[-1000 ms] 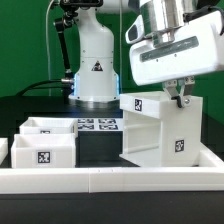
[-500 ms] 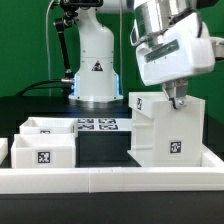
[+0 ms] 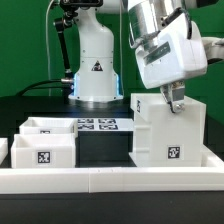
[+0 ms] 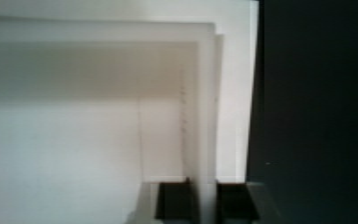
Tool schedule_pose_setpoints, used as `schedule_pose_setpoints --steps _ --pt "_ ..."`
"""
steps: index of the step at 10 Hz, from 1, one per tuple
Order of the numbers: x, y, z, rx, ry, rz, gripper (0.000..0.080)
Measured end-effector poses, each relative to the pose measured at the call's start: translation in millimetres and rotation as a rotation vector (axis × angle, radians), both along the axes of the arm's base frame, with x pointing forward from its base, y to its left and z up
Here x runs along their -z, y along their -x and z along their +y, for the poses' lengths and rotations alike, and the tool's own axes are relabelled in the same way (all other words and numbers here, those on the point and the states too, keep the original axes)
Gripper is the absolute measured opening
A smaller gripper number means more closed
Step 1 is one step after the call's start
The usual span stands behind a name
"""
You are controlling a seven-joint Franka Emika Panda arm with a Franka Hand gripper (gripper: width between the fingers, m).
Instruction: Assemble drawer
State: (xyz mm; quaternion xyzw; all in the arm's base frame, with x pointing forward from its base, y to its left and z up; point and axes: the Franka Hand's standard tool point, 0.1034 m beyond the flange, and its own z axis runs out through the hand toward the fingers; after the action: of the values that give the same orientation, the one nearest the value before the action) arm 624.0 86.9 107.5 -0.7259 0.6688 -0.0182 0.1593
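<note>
The white drawer case (image 3: 168, 132) stands on the black table at the exterior view's right, with marker tags on its sides. My gripper (image 3: 177, 103) comes down on its top edge and is shut on one thin wall of the case; in the wrist view the white wall (image 4: 202, 110) runs between my two dark fingertips (image 4: 174, 202). Two white drawer boxes lie at the exterior view's left: one at the front (image 3: 43, 152) with a tag, one behind it (image 3: 47, 127).
The marker board (image 3: 97, 125) lies flat in the middle, before the robot's white base (image 3: 97, 65). A white rail (image 3: 110, 178) runs along the table's front edge.
The gripper has tilted and turned with the case; the case has turned slightly and slid right, its front tag now lower.
</note>
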Motion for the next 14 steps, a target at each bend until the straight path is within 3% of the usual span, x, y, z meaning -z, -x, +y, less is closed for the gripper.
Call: schedule_pose_setpoints --steps 4,7,8,9,10,11,14 --pt "-0.5 -21.7 6.3 -0.004 -0.011 -0.01 0.0049" --pt "0.2 -21.4 6.2 -0.011 -0.011 -0.003 0.0051" --pt "0.3 -21.3 6.3 -0.013 -0.011 -0.003 0.0264" --pt "0.4 -21.1 6.1 -0.022 -0.008 -0.005 0.0264" --pt "-0.5 -19.6 4.3 -0.083 0.007 -0.017 0.0471" --pt "-4.2 -18.3 2.7 -0.165 0.024 -0.027 0.0588" --pt "-25.5 -15.9 -0.4 -0.364 0.053 -0.063 0.0646"
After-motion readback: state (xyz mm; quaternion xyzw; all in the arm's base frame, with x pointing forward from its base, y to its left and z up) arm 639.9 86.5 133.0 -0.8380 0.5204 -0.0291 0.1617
